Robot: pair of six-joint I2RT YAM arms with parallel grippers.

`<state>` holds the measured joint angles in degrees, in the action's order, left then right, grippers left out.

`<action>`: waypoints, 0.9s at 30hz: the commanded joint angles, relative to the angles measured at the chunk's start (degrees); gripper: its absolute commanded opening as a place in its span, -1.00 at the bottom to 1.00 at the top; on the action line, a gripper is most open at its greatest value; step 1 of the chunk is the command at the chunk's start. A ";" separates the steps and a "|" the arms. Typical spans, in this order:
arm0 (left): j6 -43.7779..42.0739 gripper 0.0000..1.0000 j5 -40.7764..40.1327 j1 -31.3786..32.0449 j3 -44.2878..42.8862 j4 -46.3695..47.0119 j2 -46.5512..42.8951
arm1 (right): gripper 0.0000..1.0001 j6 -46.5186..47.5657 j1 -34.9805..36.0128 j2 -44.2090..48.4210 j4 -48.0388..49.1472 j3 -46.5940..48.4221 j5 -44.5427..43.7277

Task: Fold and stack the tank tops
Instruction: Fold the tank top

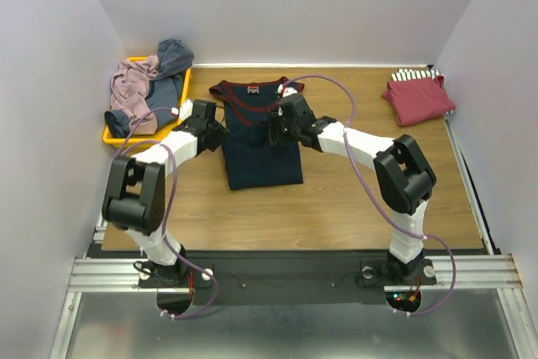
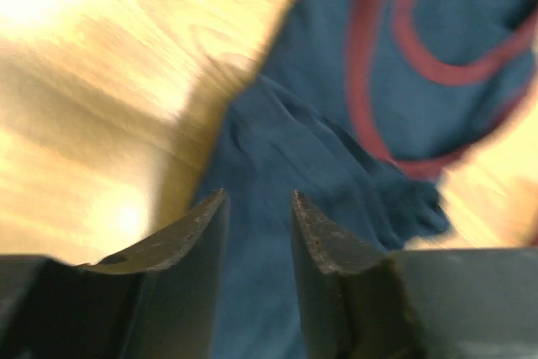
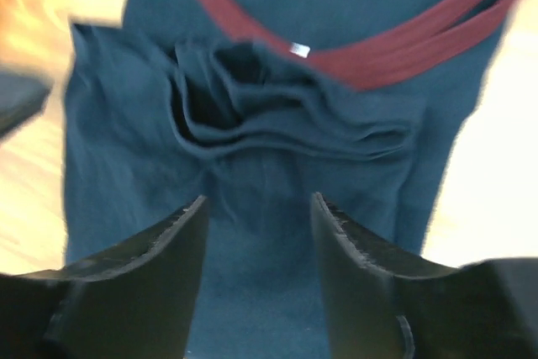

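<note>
The navy jersey with maroon trim (image 1: 256,145) lies on the table centre, its sides folded in to a narrow strip. My left gripper (image 1: 220,134) hovers open and empty over its left edge; the navy cloth shows in the left wrist view (image 2: 336,124). My right gripper (image 1: 276,130) is open and empty over the jersey's upper right part, with bunched folds ahead of it in the right wrist view (image 3: 277,115). A folded dark red top (image 1: 418,98) lies on a striped one (image 1: 410,76) at the far right. Mauve (image 1: 130,90) and grey-blue (image 1: 172,60) tops lie heaped at the far left.
A yellow tray (image 1: 118,134) at the far left holds the heaped tops. White walls close in the table on three sides. Cables loop from both arms above the wood surface (image 1: 336,199).
</note>
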<state>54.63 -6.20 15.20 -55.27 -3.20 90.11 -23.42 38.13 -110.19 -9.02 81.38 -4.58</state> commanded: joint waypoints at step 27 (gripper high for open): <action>-9.54 -0.19 10.42 -0.79 -22.00 4.26 10.89 | 0.08 2.85 -1.92 -15.66 -3.20 18.36 -16.51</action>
<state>46.85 4.51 14.20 -76.01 -2.00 110.15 -20.99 37.56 -124.07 -13.08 94.59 -15.03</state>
